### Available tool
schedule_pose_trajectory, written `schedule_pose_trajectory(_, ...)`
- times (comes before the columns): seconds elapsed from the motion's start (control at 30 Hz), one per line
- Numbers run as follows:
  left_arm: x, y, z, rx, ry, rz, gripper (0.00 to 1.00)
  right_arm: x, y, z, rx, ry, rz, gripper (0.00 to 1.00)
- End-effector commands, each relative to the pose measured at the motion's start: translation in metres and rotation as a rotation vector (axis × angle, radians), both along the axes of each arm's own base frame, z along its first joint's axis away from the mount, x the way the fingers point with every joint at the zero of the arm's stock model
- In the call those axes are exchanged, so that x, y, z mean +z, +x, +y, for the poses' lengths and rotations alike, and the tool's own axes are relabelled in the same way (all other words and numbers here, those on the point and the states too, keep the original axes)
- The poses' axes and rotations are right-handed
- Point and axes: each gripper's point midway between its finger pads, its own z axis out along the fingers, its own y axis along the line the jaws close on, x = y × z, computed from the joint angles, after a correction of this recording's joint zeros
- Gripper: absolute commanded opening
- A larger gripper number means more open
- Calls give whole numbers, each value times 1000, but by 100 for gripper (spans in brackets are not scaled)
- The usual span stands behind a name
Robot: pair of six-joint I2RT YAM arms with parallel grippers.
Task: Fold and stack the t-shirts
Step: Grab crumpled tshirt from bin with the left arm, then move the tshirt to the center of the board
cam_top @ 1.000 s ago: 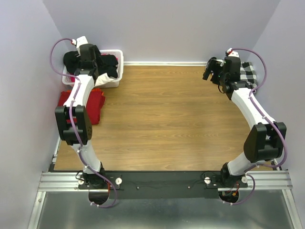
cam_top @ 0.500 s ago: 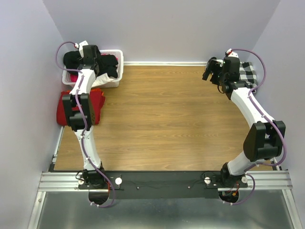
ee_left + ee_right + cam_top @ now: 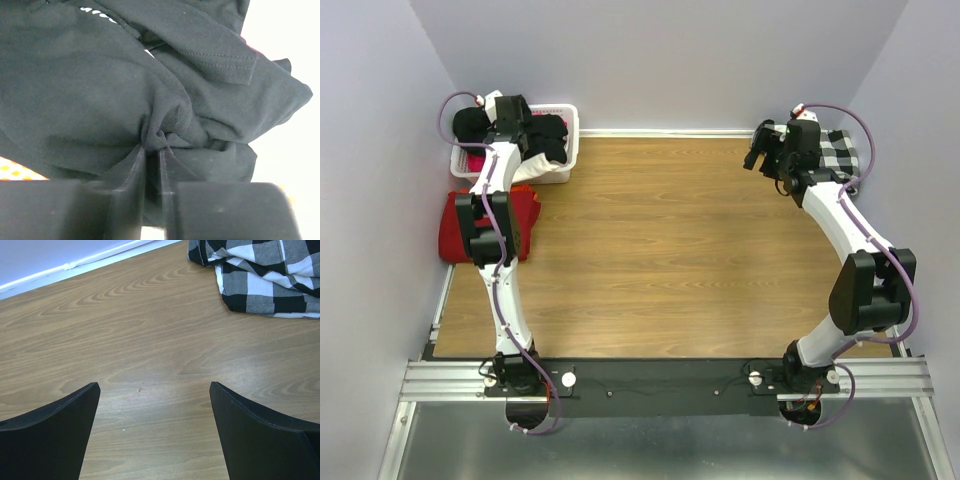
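Left gripper (image 3: 152, 150) is pinched nearly shut on a fold of the black tee (image 3: 75, 90) in the basket (image 3: 570, 130) at 11 o'clock. Red tee (image 3: 455, 225) lies at 10 o'clock. Right gripper (image 3: 154, 386) is wide open and empty over the bench (image 3: 650, 240) at 1 o'clock.

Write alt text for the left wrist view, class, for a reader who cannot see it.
The left claw pinches a bunched fold of the black t-shirt, jaws nearly together at the bottom edge. Crumpled dark cloth fills most of the view, with white script at the top.
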Motion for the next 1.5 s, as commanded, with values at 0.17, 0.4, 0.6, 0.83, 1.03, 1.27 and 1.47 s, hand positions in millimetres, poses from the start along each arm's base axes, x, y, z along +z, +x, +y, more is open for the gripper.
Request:
schedule_pose_trajectory(0.17,10,-5,2,-7,-2,10,0,3,2,-1,-21,8,0,100)
schedule_pose_trajectory(0.4,86,-19,-28,-74,62,-118,0,3,-2,-3,-31,8,0,100)
schedule_pose_trajectory(0.6,171,-43,-82,-158,135,-265,0,8,-2,-6,-51,2,-11,100)
schedule_pose_trajectory(0.83,268,-83,-139,-268,194,-471,0,20,0,-22,-147,-20,-43,100)
schedule_pose_trajectory(1.03,353,-129,-206,-432,231,-686,0,39,6,-40,-267,-32,-89,100)
schedule_pose_trajectory(1.27,423,-188,-294,-673,258,-860,0,59,6,-68,-390,-38,-119,100)
schedule_pose_trajectory(1.47,460,-233,-330,-762,298,-961,0,56,1,-79,-418,-2,-112,100)
